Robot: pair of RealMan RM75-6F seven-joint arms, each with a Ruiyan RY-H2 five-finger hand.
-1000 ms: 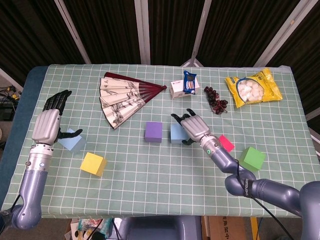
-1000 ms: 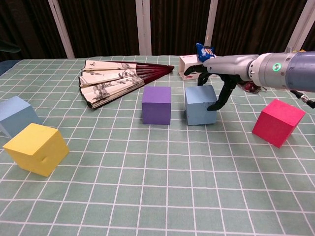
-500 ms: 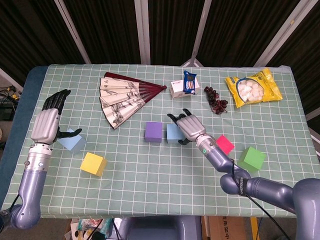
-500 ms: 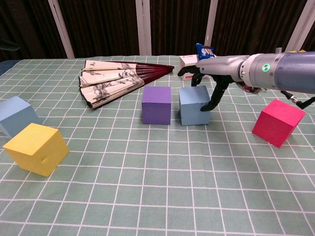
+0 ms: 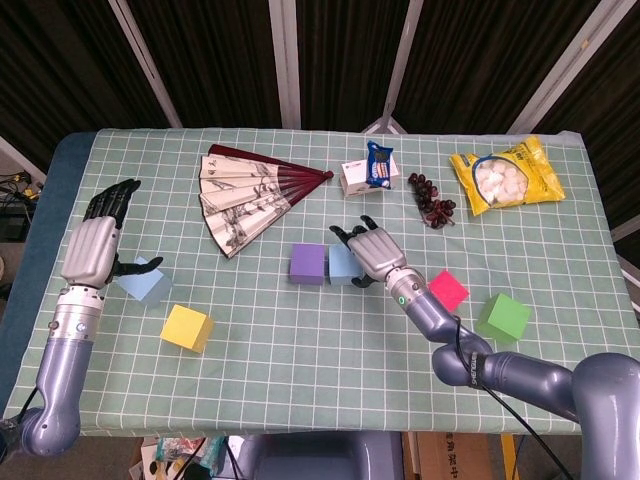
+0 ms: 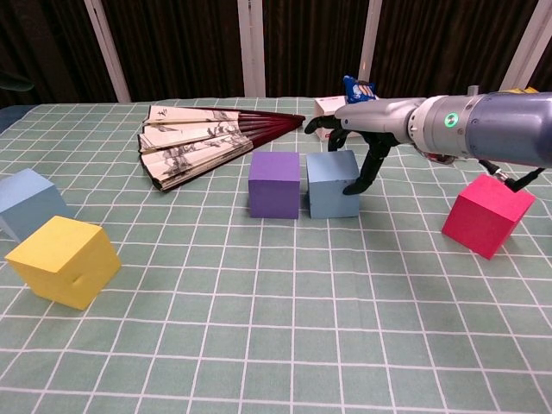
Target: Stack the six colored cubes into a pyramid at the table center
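- Cubes lie scattered on the green checked cloth [image 5: 300,340]: our purple cube [image 6: 274,184] and blue cube [image 6: 330,184] sit just beside each other near the middle.
- Our right hand [image 5: 371,250] rests over the blue cube's top and right side, fingers [image 6: 360,175] curled down against it.
- Our left hand [image 5: 100,240] hovers with fingers apart, holding nothing, above the pale blue cube [image 5: 146,284]; the yellow cube [image 5: 187,327] lies nearby.
- Our red cube [image 5: 449,289] and green cube [image 5: 504,316] sit to the right.
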